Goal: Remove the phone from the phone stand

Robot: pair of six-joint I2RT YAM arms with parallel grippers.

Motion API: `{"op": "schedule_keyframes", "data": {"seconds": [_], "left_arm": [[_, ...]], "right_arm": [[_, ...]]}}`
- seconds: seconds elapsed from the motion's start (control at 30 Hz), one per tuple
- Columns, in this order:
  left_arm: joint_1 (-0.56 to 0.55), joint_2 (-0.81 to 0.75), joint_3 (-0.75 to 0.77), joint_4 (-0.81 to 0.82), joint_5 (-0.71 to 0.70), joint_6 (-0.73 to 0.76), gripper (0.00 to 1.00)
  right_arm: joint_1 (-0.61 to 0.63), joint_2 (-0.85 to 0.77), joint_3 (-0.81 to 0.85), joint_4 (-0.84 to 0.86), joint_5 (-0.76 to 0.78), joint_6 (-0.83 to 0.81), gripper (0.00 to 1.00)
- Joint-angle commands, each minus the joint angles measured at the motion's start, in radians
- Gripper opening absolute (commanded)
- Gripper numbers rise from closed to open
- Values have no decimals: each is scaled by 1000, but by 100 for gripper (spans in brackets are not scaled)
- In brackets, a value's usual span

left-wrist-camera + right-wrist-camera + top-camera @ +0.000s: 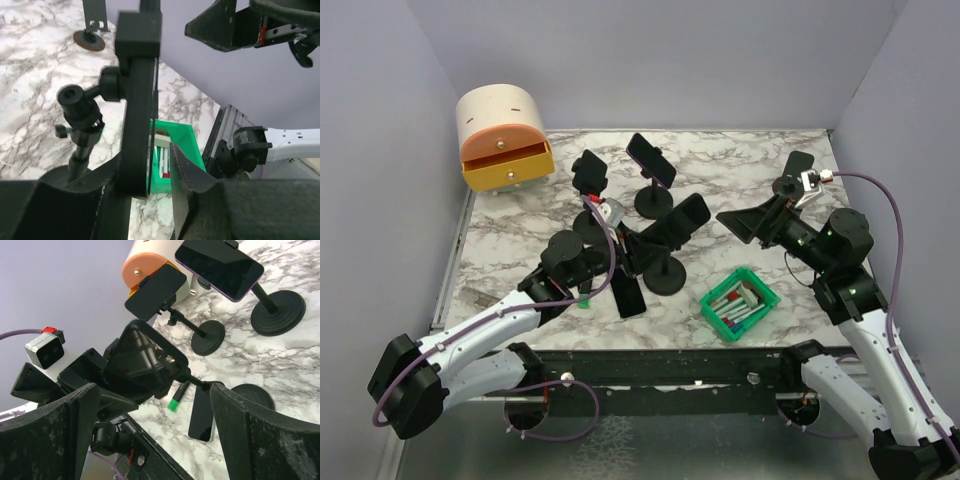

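A black phone (678, 222) sits clamped in the middle phone stand (666, 274). My left gripper (635, 250) reaches it from the left. In the left wrist view the phone (137, 130) shows edge-on in the stand's clamp, between my fingers. My left gripper (150, 165) is open around its lower end. One finger lies against its back, and a gap separates the other finger (180, 170) from its face. My right gripper (745, 222) is open and empty, held above the table right of the stand. It is wide open in the right wrist view (152, 390).
Two more stands hold phones at the back: a black one (588, 172) and a purple one (651, 160). Another phone (630, 296) lies flat by the middle stand's base. A green bin (740, 303) of markers stands front right, an orange drawer unit (503, 150) back left.
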Motion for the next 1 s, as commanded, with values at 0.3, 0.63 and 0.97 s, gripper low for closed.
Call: {"op": "schedule_keyframes", "data": {"seconds": [0.3, 0.63, 0.97], "left_arm": [[-10, -55, 74, -219, -42, 58, 55], [-11, -151, 244, -620, -101, 214, 86], [-9, -21, 472, -826, -102, 350, 75]], "right_arm": [[2, -54, 91, -237, 50, -215, 97], [2, -68, 134, -309, 37, -285, 98], [3, -62, 111, -275, -25, -286, 98]]}}
